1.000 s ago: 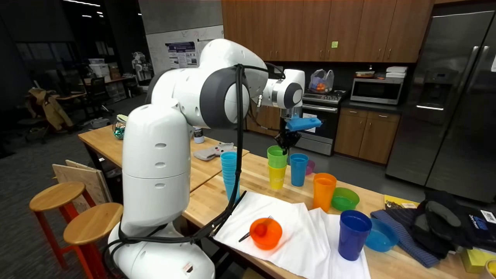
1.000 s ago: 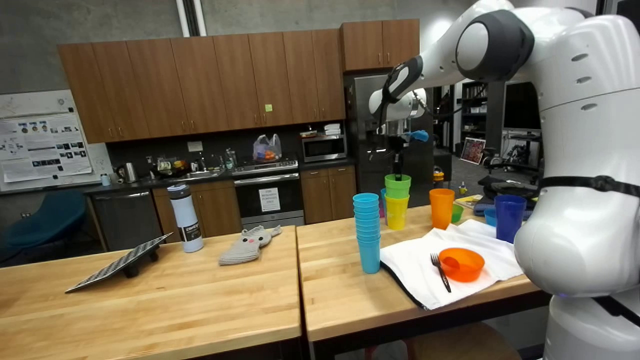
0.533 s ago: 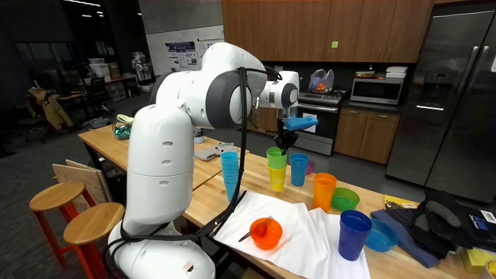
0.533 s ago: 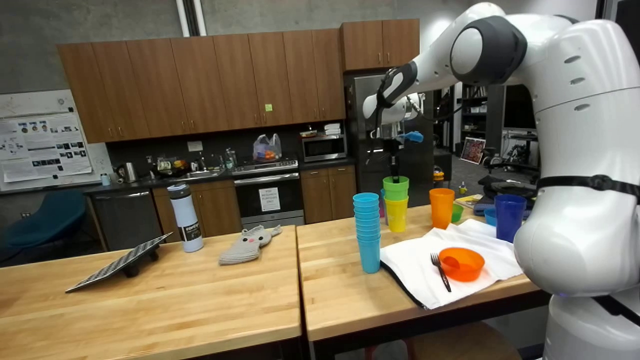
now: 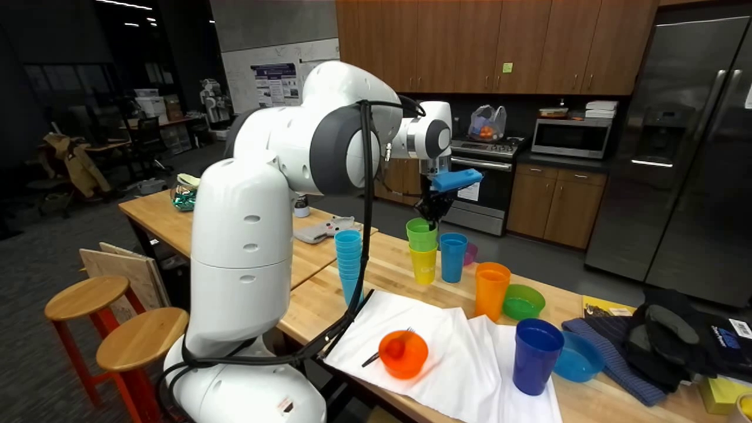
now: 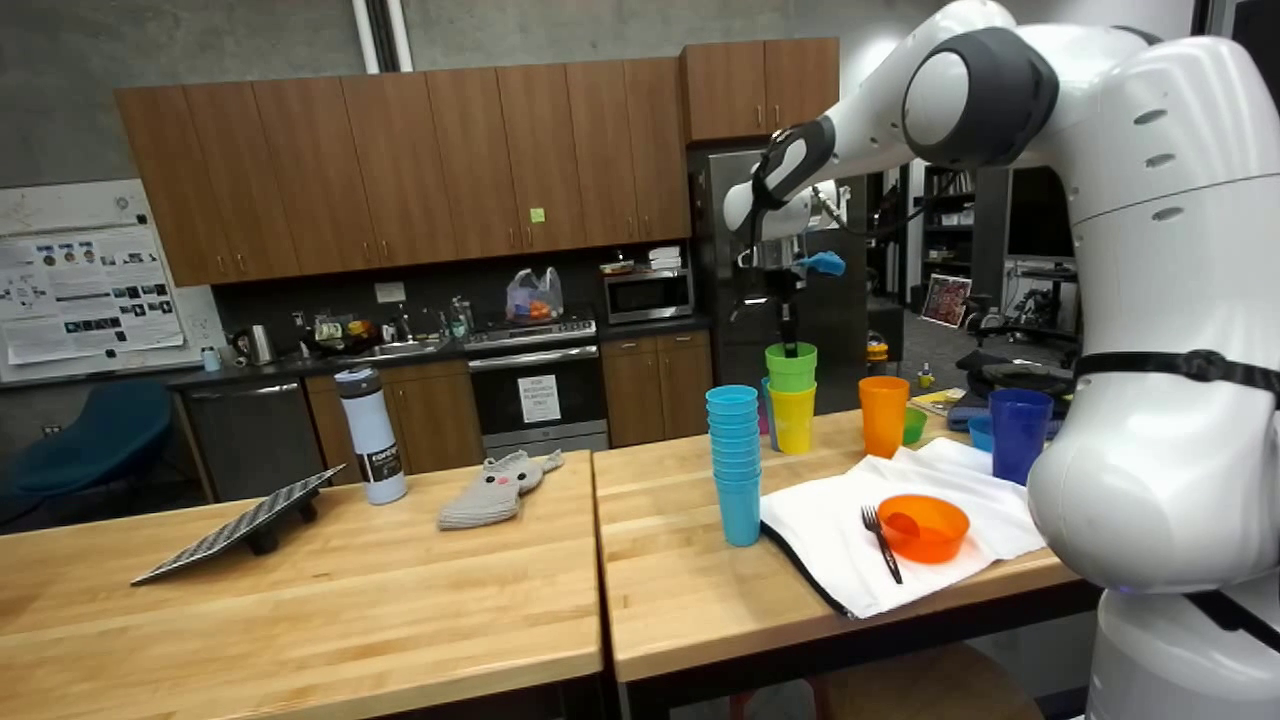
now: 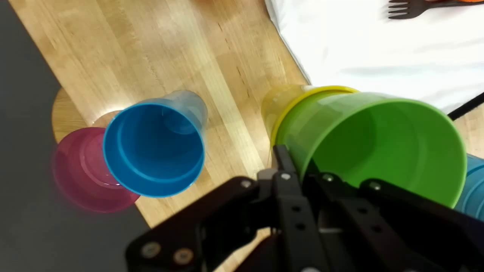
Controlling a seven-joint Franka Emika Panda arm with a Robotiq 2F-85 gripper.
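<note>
My gripper (image 7: 297,156) is shut on the wall of a green cup (image 7: 401,147), one finger inside the rim and one outside. The green cup sits nested in a yellow cup (image 7: 275,104), and the pair also shows in an exterior view as green cup (image 5: 420,236) over yellow cup (image 5: 423,268). The gripper (image 6: 790,348) points down from above. Whether the yellow cup's base touches the table, I cannot tell. A blue cup (image 7: 153,151) stands upright beside the pair, with a magenta dish (image 7: 89,173) beyond it near the table edge.
A tall stack of light blue cups (image 6: 737,500) stands nearby. A white cloth (image 6: 840,530) carries an orange bowl (image 6: 935,525) and a dark fork (image 6: 882,548). An orange cup (image 5: 491,291), green bowl (image 5: 523,302) and dark blue cup (image 5: 536,355) stand along the table.
The green and yellow cups shift together with the gripper, first slightly toward the cameras, then back and slightly up in the pictures. The other objects stay put.
</note>
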